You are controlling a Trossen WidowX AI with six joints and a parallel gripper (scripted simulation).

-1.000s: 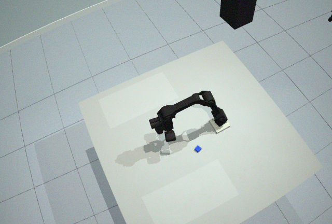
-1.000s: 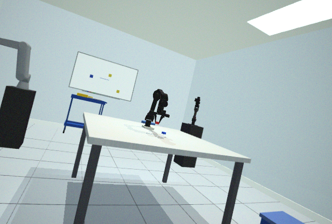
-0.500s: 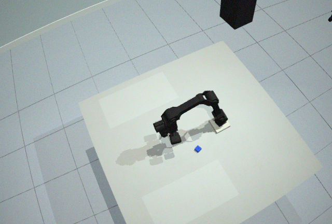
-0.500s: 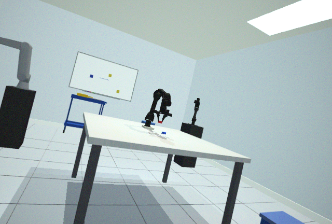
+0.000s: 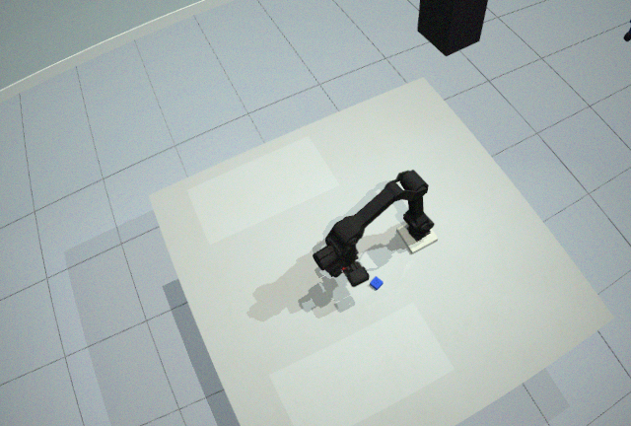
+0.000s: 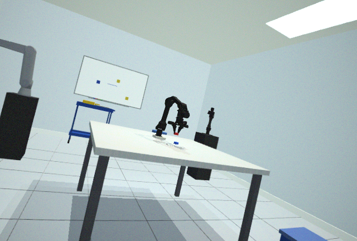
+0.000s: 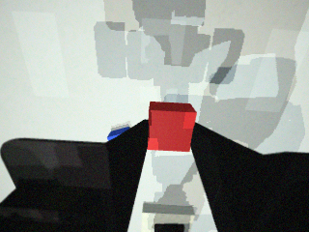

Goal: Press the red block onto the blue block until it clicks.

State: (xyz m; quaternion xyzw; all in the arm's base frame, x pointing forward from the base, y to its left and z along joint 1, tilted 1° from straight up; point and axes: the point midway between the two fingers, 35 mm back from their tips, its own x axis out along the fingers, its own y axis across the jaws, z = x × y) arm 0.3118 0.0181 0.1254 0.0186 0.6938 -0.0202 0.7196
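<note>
Two blocks, one in the grip and one on the table

No brand names or readable labels on any of the gear, at least none big enough to make out. Closest thing to writing is on the whiteboard (image 6: 111,94) on the far wall: a short blue line (image 6: 112,84), one blue square and two yellow ones, nothing that reads as words.

As for the blocks, the red block (image 5: 343,268) (image 6: 175,133) (image 7: 171,128) is pinched between the fingers of the black gripper (image 5: 344,269) (image 6: 175,133) (image 7: 169,126), held up off the white table (image 5: 356,309) (image 6: 173,157) (image 7: 48,111). The blue block (image 5: 376,282) (image 6: 175,143) (image 7: 119,133) sits on the tabletop, apart from the red one. In the wrist view a finger covers part of it, and from the top it shows just beside the dark gripper hardware.

Around the setup: a blue cart (image 6: 95,106) with something yellow on top stands near the whiteboard, a grey arm (image 6: 28,65) sits on a black pedestal to one side, and another black arm (image 6: 210,121) is on its own dark stand behind the table. A blue box-like thing (image 6: 301,234) pokes into the bottom corner. Nothing visible sits between the two blocks, just air, though the arm's shadows spread over the tabletop nearby.
</note>
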